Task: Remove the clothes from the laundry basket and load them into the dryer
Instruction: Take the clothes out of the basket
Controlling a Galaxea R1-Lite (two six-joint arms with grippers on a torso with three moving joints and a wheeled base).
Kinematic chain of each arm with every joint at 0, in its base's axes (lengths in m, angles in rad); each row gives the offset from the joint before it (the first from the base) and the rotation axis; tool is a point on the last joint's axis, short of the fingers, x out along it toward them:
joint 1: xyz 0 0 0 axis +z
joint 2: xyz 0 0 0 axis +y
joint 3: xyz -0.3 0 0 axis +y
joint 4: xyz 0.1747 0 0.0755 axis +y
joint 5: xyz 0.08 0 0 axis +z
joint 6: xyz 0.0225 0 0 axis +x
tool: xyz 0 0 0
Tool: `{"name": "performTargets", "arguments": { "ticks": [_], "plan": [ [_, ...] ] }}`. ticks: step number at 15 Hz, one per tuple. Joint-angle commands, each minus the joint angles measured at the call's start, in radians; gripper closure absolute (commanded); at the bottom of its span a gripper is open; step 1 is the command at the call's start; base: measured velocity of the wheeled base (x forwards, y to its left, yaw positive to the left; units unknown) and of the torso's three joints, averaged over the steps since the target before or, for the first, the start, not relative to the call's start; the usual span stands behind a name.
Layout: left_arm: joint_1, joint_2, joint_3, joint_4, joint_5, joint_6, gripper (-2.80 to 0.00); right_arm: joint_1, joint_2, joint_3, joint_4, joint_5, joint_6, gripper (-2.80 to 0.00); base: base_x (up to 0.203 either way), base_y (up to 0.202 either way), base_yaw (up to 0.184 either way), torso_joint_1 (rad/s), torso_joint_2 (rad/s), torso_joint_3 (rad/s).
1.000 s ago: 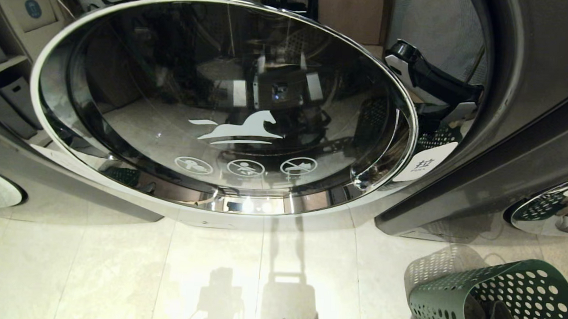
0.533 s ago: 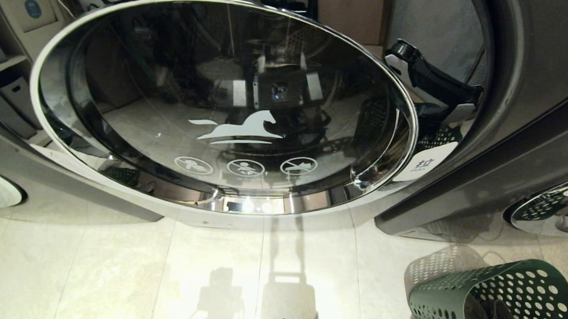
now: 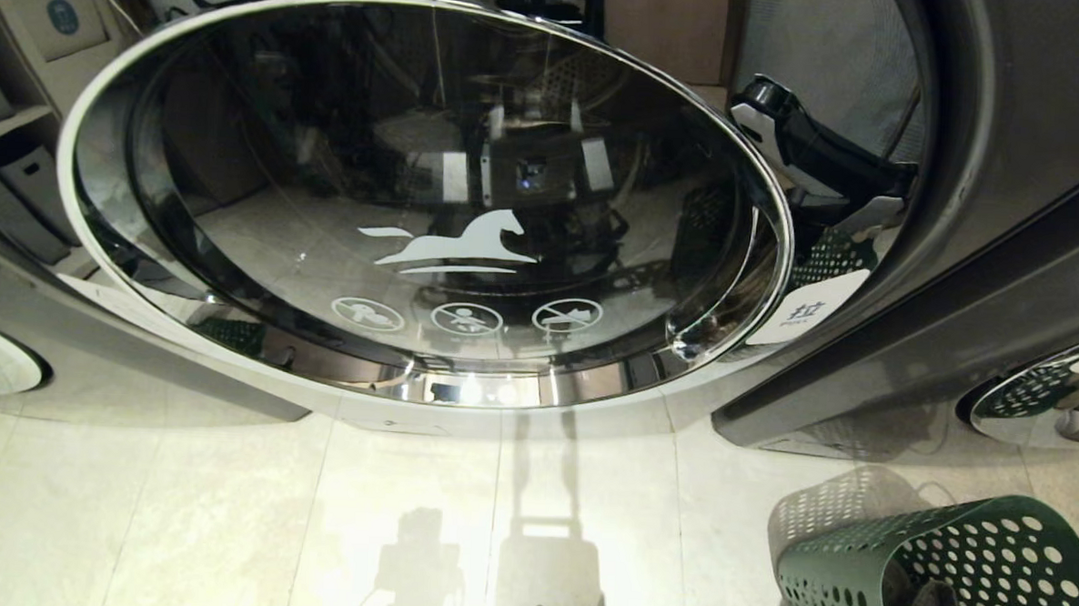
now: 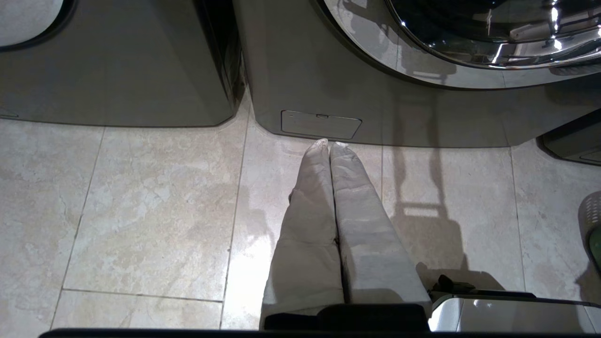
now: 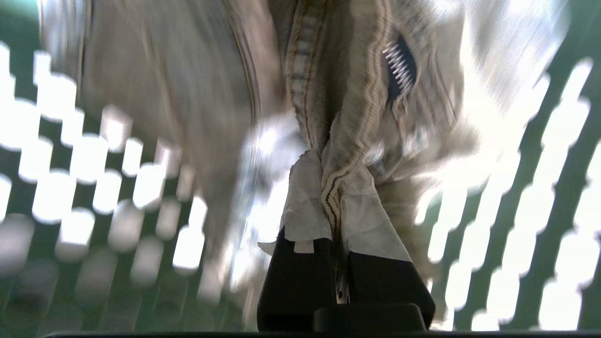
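Inside the laundry basket (image 3: 946, 576), I have the right gripper (image 5: 335, 188) clamped on a garment (image 5: 338, 94); dryer opening (image 3: 831, 88) lies up-left of basket. Left gripper (image 4: 328, 145) closed, empty.

Both grippers, left gripper (image 4: 328, 143) and right gripper (image 5: 328, 188), have black bases and seemingly pale cloth-wrapped jaws.

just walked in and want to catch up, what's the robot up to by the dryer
The robot is loading laundry. Its right gripper is down inside the green laundry basket and shut on a fold of a grey garment with striped trim. The basket sits on the tile floor to the right of the dryer, whose round glass door is shut. Nothing has been carried to the drum yet. The left gripper is shut and empty, pointing at the floor in front of the machine.
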Motion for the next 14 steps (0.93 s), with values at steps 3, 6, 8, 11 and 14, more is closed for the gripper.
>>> {"name": "performTargets", "arguments": {
  "ticks": [3, 6, 8, 11, 14],
  "plan": [
    [0.000, 0.000, 0.014, -0.002, 0.001, 0.000, 0.00, -0.032, -0.157, 0.227, -0.007, 0.056, -0.011, 0.00, 0.000, 0.000, 0.000, 0.000, 0.00, 0.000],
    [0.000, 0.000, 0.014, 0.000, 0.001, 0.000, 0.00, -0.074, -0.320, 0.337, -0.007, 0.111, -0.012, 0.00, 0.000, 0.000, 0.000, 0.000, 0.00, 0.000],
    [0.000, 0.000, 0.014, -0.002, 0.001, 0.000, 0.00, -0.087, -0.444, 0.380, -0.007, 0.135, -0.008, 0.00, 0.000, 0.000, 0.000, 0.000, 0.00, 0.000],
    [0.000, 0.000, 0.014, -0.002, 0.001, 0.000, 0.00, -0.093, -0.643, 0.438, -0.007, 0.152, 0.017, 0.00, 0.000, 0.000, 0.000, 0.000, 0.00, 0.000],
    [0.000, 0.000, 0.014, -0.002, 0.001, 0.000, 0.00, -0.095, -0.877, 0.481, -0.007, 0.162, 0.055, 0.00, 0.000, 0.000, 0.000, 0.000, 0.00, 0.000]
  ]
}}
